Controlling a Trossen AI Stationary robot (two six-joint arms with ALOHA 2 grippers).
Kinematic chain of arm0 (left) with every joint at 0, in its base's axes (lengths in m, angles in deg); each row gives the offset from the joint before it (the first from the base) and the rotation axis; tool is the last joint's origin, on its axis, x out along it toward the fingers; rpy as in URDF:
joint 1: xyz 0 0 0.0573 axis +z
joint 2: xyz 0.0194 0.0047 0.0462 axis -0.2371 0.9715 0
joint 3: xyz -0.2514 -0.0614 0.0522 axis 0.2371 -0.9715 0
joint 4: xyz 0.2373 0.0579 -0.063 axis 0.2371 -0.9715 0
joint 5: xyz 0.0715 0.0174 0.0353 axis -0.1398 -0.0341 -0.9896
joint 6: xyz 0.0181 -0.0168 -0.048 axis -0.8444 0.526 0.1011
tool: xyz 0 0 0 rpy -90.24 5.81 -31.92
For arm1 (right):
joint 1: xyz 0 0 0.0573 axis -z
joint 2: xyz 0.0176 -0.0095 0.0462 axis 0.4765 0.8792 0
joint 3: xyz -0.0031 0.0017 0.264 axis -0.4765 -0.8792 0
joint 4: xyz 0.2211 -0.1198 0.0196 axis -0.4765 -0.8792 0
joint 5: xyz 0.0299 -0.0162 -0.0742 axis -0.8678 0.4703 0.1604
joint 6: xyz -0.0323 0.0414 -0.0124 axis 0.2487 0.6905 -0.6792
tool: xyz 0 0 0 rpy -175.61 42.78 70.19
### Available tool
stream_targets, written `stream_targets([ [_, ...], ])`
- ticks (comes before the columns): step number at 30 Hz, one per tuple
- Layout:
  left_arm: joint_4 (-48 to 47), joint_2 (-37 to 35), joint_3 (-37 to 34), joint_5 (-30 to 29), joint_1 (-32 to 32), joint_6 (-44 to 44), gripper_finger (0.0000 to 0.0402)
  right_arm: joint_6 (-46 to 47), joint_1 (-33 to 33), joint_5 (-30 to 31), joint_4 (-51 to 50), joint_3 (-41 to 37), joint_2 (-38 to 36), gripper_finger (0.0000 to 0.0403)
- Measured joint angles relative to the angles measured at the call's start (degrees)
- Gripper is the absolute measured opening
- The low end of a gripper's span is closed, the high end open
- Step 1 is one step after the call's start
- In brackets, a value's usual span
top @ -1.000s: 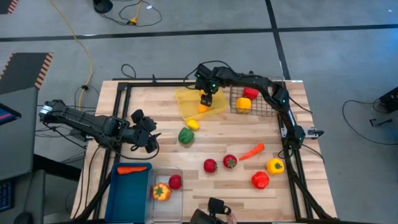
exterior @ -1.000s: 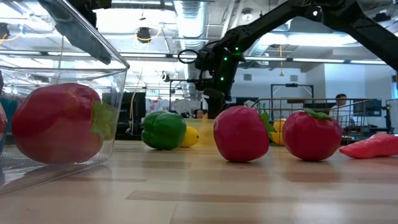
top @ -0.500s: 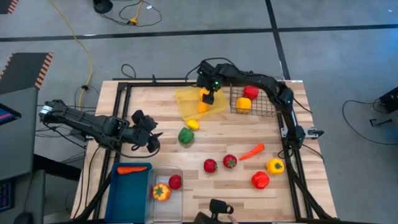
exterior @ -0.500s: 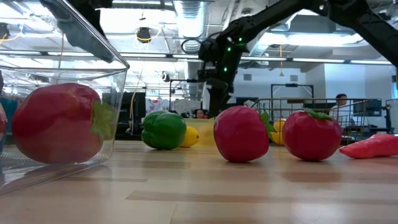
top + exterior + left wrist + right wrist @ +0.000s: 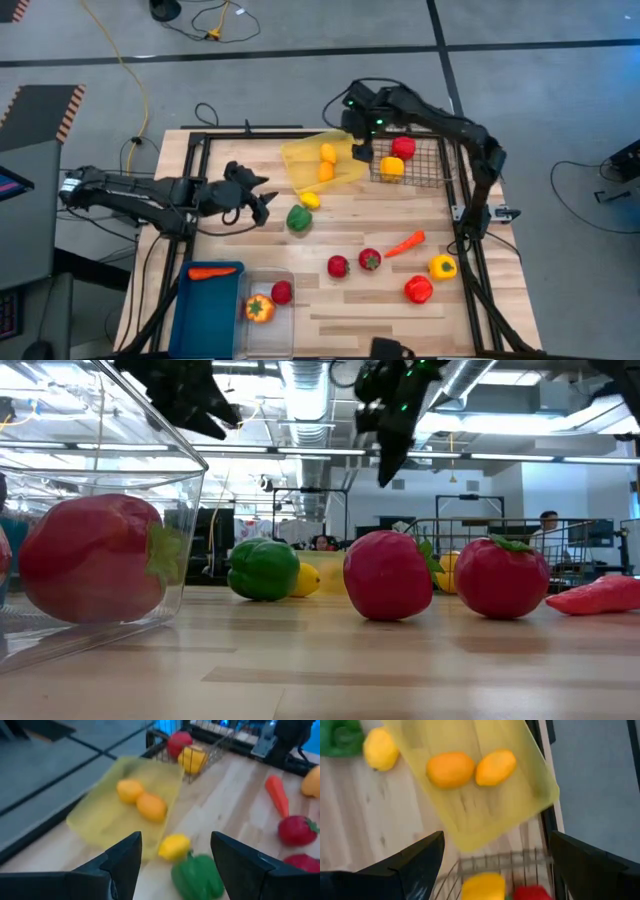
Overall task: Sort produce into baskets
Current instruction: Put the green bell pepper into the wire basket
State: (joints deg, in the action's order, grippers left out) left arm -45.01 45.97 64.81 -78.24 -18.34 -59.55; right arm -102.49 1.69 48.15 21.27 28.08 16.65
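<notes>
The yellow tray at the far middle holds two orange lemons. My right gripper hovers open and empty between the tray and the black wire basket. That basket holds a red pepper and a yellow pepper. My left gripper is open and empty, raised just left of a yellow lemon and a green pepper that lie on the table. Both also show in the left wrist view, the lemon and the pepper.
Two red tomatoes, a carrot, a yellow pepper and a red pepper lie on the near right. The blue bin holds a carrot. The clear bin holds an orange pepper and a red piece.
My right gripper has risen from the yellow tray and gone toward the table's right and far edges. A second lemon now lies in the tray where the gripper stood. My left gripper has gone up and toward the table's right, toward the lemon and green pepper.
</notes>
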Motion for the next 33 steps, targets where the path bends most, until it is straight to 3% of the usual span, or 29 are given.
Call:
stream_targets([
  [6,5.77,0.0,0.0,6.0,5.55,-3.29,0.0232,4.52,0.0,0.0,0.27,0.0,-4.98,0.0384],
  [14,4.59,1.82,0.0,9.74,9.98,3.49,0.0279,4.8,0.0,-0.02,4.2,0.0,-6.65,0.0384],
  [26,5.2,7.82,0.0,13.27,10.65,3.99,0.0285,4.76,-0.11,-0.09,4.04,0.0,-6.28,0.0384],
  [33,5.51,11.65,0.0,22.51,10.65,6.05,0.0284,4.76,-0.11,-0.11,2.68,0.0,-6.28,0.0384],
])
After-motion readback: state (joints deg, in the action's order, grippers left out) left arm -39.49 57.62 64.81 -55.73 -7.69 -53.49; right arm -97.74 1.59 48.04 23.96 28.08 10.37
